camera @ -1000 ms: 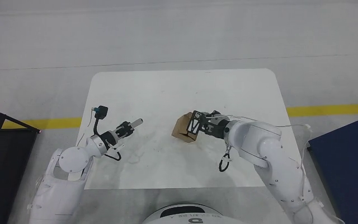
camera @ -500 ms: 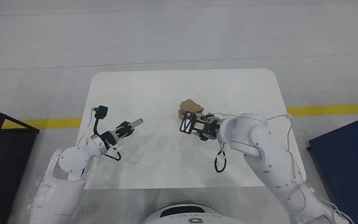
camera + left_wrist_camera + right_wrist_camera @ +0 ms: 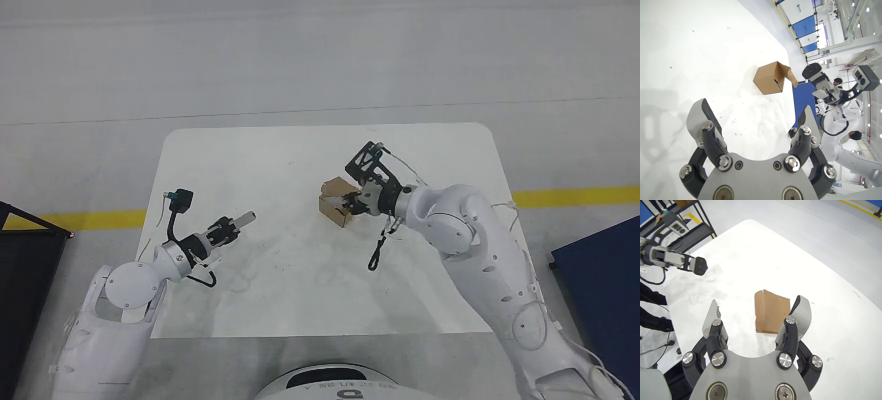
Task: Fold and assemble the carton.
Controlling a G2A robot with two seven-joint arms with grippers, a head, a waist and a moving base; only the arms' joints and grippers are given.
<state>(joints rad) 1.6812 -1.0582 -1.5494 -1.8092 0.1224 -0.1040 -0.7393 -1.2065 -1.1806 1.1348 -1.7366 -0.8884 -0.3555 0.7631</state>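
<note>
Sitting near the middle of the table (image 3: 280,170), the carton (image 3: 338,202) has turned and shifted a little away from the robot over the last second, and nothing grips it now. The right gripper (image 3: 352,205) was at its near side a second ago. It has since swung round to the outer side and hangs just beside it, fingers spread. The left gripper (image 3: 245,216) has not stirred; it waits well apart, spread and empty. I judge the carton was let go so it could be taken from a new angle, so the folding is only partly done.

From the left wrist, the carton (image 3: 768,81) stands as a formed box with one flap raised toward the right gripper (image 3: 811,73), a small gap between them. From the right wrist that flap faces the camera: the carton (image 3: 770,315) reads as one flat brown face beyond the spread fingers, with the left gripper (image 3: 698,266) far off.
</note>
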